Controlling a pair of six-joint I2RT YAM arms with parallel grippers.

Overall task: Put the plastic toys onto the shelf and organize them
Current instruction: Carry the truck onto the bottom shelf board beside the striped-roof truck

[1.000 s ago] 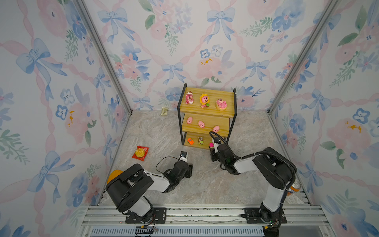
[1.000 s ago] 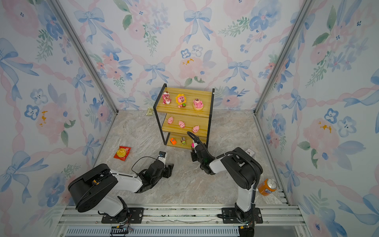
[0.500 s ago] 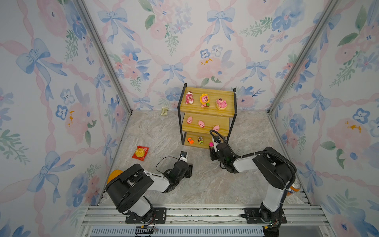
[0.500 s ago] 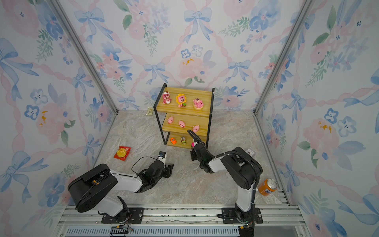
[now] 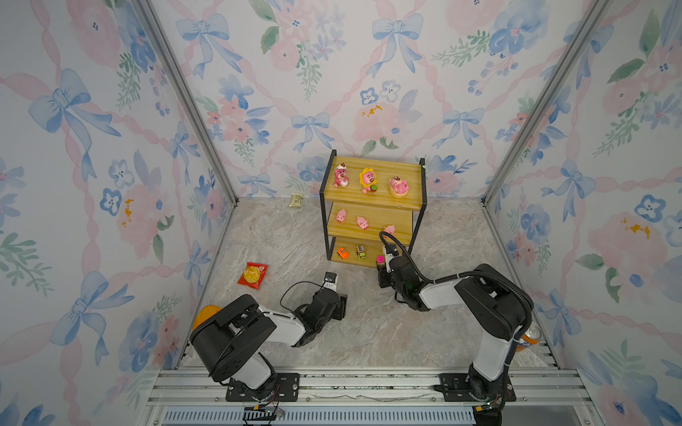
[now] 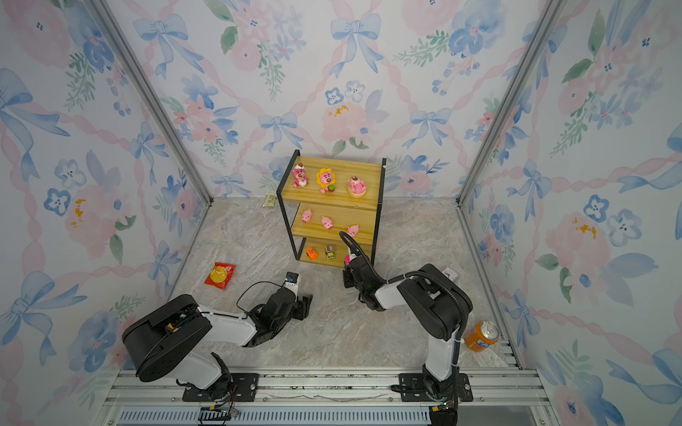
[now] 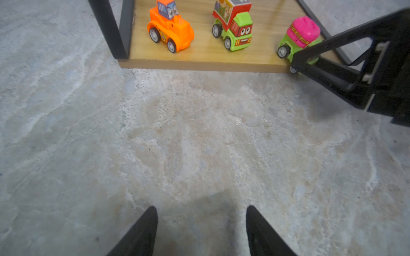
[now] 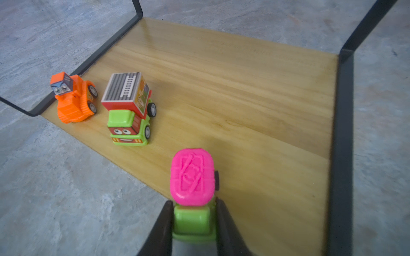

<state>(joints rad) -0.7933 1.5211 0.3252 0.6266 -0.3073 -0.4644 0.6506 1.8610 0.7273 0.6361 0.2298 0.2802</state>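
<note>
1. While R fingers (image 8: 160, 230) clamp the pink-green car (image 8: 192, 177) by its cab, it sits at the front lip of the shelf (image 8: 244, 88) btm board.
2. L fingers (image 7: 139, 235): half open, empty, above worktop (image 7: 199, 144).
3. Risk: release so near the lip may let the car roll off.
4. Front wheel (image 7: 293, 69) at lip: seen in L wrist view, hidden in R.

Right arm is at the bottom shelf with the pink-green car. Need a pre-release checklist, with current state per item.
1. Grip: right tool shut on pink-green car: ok.
2. Car fully over the bottom board: not ok; its near wheel is at the front edge.
3. Gap to green truck: ok, apart.
4. Gap to frame post: ok, apart.
5. Other arm: left tool open, empty, over the floor, away from the shelf: ok.
6. Wheels resting on the board: cannot tell.
</note>
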